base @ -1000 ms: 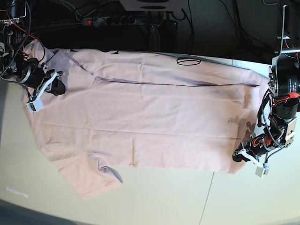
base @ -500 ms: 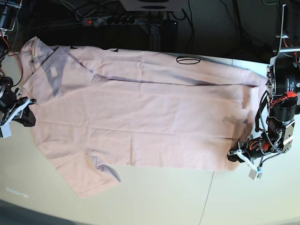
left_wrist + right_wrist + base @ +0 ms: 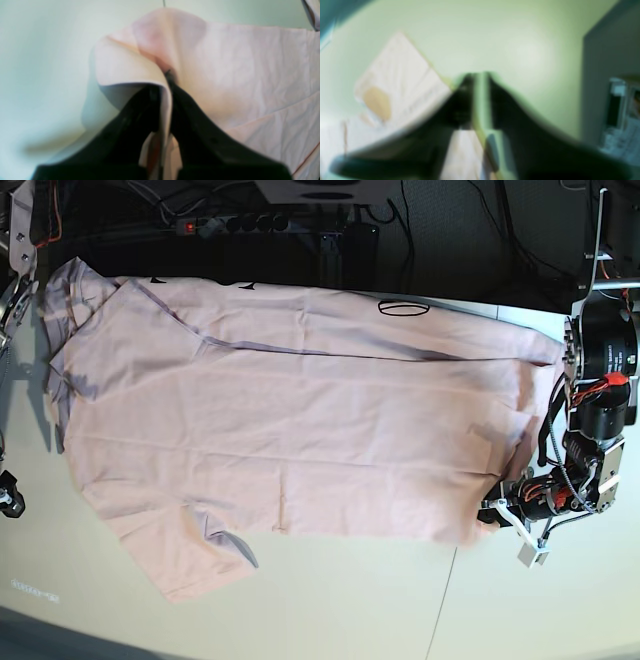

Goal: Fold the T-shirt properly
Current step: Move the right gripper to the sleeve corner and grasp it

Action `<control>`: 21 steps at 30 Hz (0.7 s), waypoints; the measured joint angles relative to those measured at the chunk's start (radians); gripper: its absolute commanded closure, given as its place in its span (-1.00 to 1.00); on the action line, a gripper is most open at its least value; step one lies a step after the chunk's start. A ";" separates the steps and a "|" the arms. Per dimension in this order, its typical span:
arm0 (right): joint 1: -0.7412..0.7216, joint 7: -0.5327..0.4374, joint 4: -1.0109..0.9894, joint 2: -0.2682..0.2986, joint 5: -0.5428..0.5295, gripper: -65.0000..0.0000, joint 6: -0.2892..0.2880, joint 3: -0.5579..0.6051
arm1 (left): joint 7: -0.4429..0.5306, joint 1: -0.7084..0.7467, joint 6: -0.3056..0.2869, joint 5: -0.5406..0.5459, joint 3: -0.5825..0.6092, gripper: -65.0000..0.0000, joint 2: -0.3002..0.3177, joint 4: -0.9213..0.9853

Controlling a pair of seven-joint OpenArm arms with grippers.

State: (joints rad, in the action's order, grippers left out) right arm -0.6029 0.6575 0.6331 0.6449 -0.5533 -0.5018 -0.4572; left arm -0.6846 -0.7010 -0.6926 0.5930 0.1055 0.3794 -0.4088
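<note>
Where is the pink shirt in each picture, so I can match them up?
Left wrist view: the shirt fills the middle and right, and its edge is pinched in the left hand.
Right wrist view: blurry, at the lower left, with one part poking up at the upper left.
Base view: stretched across the middle, with one part poking down at the lower left.
Shared landmark: the pale table beside the shirt shows in all three.

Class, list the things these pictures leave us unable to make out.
- T-shirt: most of its lettering, base view, turned under or folded away.
- Right gripper: its fingertips, right wrist view, motion blur; in the base view the left edge cuts off its arm.
- Left gripper: how much cloth it pinches, left wrist view, hidden by a fold.
</note>
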 measured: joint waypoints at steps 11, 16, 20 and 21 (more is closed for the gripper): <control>-0.074 -0.113 -0.377 -0.017 0.099 0.04 -0.001 -0.002 | -0.026 0.000 0.000 0.038 0.000 1.00 0.006 0.000; -0.087 -0.122 -0.373 -0.078 0.126 0.04 0.000 -0.005 | -0.026 0.000 0.000 0.048 0.000 1.00 0.008 0.000; -0.093 -0.143 -0.367 -0.136 0.155 0.04 0.000 -0.007 | -0.027 0.000 0.000 0.048 0.000 1.00 0.008 0.000; -0.094 -0.147 -0.365 -0.153 0.171 0.04 0.000 -0.008 | -0.027 0.000 0.000 0.049 0.000 1.00 0.008 0.000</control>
State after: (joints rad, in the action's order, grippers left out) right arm -0.6968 0.5106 0.2676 0.4923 -0.3820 -0.5018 -0.4648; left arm -0.7113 -0.7006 -0.6926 0.6418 0.1055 0.3878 -0.4088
